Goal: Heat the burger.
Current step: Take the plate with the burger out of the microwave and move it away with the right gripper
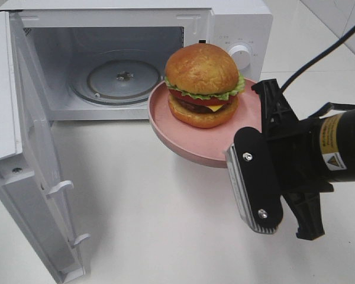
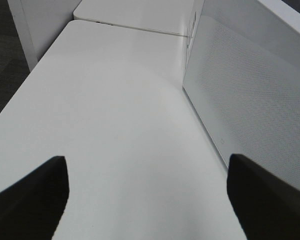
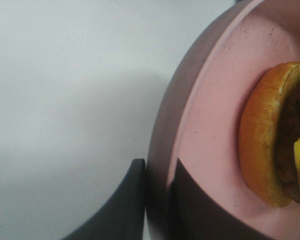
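Note:
The burger [image 1: 202,84], with a glossy golden bun, lettuce, tomato and cheese, sits upright on a round pink plate [image 1: 189,145]. The plate hangs above the table in front of the open microwave [image 1: 106,65]. My right gripper [image 1: 248,115] is shut on the plate's right rim. The right wrist view shows both fingers of that gripper [image 3: 157,170] clamping the rim of the plate [image 3: 210,115], with the burger [image 3: 270,145] just beyond. My left gripper [image 2: 146,160] stands open over bare table and does not appear in the exterior high view.
The microwave door [image 1: 29,148] swings wide to the left, and a glass turntable [image 1: 123,77] lies inside. Its control knob [image 1: 241,56] is behind the burger. In the left wrist view the microwave's side wall [image 2: 250,85] stands beside the white table [image 2: 115,100].

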You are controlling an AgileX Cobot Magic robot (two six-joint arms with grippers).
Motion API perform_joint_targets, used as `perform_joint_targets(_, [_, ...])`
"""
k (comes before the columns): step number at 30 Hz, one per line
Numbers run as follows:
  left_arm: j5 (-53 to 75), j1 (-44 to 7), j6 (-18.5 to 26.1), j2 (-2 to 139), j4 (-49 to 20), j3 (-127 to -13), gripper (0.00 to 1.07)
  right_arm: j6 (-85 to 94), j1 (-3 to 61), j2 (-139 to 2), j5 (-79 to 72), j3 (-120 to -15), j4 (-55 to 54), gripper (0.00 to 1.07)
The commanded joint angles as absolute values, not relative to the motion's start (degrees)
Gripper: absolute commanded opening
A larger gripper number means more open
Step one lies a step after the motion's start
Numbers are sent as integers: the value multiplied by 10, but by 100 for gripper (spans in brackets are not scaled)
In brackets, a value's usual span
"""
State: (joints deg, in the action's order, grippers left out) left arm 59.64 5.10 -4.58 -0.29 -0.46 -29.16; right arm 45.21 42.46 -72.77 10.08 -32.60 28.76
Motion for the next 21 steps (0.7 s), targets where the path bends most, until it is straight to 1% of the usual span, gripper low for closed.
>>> perform_joint_targets(1, [594,53,-49,-13,-6,-290,82,451,421,-698,84,-319,295,0])
perform_joint_targets(8, [594,53,-49,-13,-6,-290,82,415,421,-647,139,-289,298,0])
perform_joint_targets(13, [594,53,-49,-13,-6,-290,82,386,421,-635,164,-286,303,0])
perform_joint_targets(18, [594,53,-49,-13,-6,-290,82,280,421,-627,199,-285,363,0])
perform_joint_targets(21, [594,53,-49,-13,-6,-290,82,266,421,-627,200,-285,371,0])
